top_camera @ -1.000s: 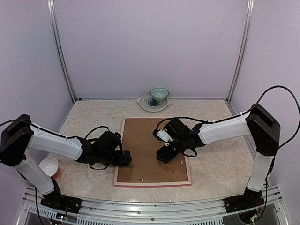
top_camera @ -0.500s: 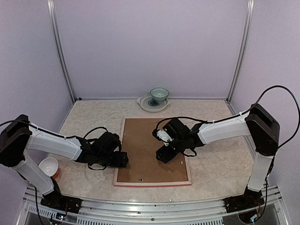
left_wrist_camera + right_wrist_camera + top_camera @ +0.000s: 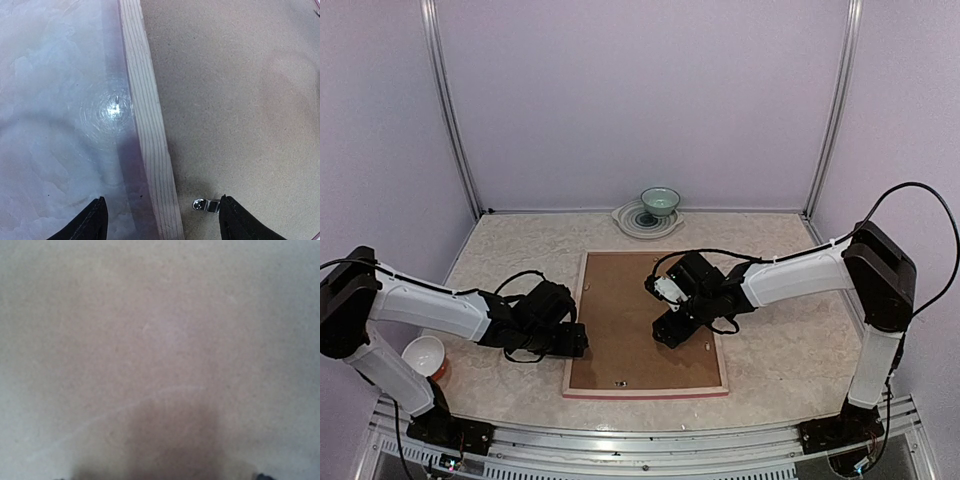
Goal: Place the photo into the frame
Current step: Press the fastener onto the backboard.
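The frame (image 3: 645, 392) lies face down in the middle of the table, pale wood back upward, a thin pink edge at its near side. The brown hardboard backing (image 3: 630, 320) fills it and covers the photo, which is hidden. My left gripper (image 3: 578, 340) is open at the frame's left rail (image 3: 147, 125), one finger over the table and the other over the backing beside a small metal clip (image 3: 206, 204). My right gripper (image 3: 670, 335) is low over the backing (image 3: 160, 340), just right of its middle. Its fingertips barely show, wide apart, with nothing between them.
A teal bowl (image 3: 660, 201) stands on a pale plate (image 3: 638, 222) at the back of the table. A white bowl (image 3: 424, 354) sits at the near left beside my left arm. Metal posts rise at both back corners.
My left gripper has drawn a little to the left, off the backing toward the left rail, and its jaws have narrowed somewhat. The right arm has not moved.
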`<state>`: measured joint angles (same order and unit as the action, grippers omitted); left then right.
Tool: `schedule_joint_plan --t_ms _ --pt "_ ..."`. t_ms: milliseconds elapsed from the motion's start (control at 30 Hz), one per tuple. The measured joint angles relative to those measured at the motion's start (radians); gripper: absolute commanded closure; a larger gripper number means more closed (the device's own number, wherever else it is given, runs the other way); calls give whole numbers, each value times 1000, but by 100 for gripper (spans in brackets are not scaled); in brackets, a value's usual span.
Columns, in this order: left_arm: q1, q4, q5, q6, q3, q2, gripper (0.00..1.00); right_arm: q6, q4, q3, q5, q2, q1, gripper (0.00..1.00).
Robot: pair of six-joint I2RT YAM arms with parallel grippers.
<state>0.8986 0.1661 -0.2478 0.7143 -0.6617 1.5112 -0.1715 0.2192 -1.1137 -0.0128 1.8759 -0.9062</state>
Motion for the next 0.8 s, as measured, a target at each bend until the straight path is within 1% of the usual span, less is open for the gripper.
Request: schedule_joint_plan --t_ms 200,300,500,800 --pt "0 0 1 0 0 13 26 1 0 0 1 0 0 19" --pt "0 -8 2 0 0 20 29 3 0 0 1 0 0 19" --pt "0 -35 6 2 -2 34 39 5 0 0 2 1 0 19" --pt "1 -40 11 2 -3 35 40 18 3 -7 3 7 0 19"
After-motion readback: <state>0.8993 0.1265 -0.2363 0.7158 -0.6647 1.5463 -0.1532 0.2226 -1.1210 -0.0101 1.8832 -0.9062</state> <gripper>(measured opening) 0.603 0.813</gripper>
